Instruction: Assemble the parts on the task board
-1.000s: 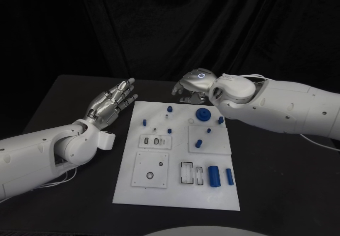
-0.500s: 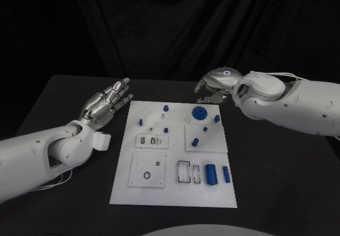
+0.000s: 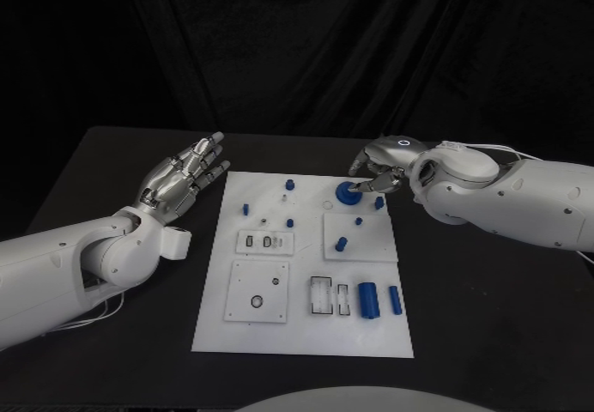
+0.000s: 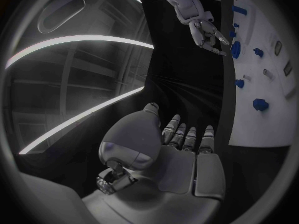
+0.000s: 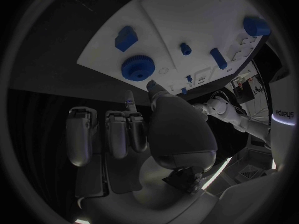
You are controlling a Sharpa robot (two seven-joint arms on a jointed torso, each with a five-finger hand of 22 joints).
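Right robot hand (image 3: 381, 168) now down at blue gear (image 3: 350, 193) — fingers curled, grasp unclear — left robot hand (image 3: 182, 178) open

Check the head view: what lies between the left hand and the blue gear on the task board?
Two small blue parts stand on the task board between the open left hand and the blue gear.

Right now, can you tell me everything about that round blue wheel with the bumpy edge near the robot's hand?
The round blue gear wheel looks like matte plastic, with small teeth all around its rim and a raised hub in the middle. It lies flat near the far right corner of the white task board. The right hand hovers just beside it, fingertips close to its edge; whether they touch it cannot be told.
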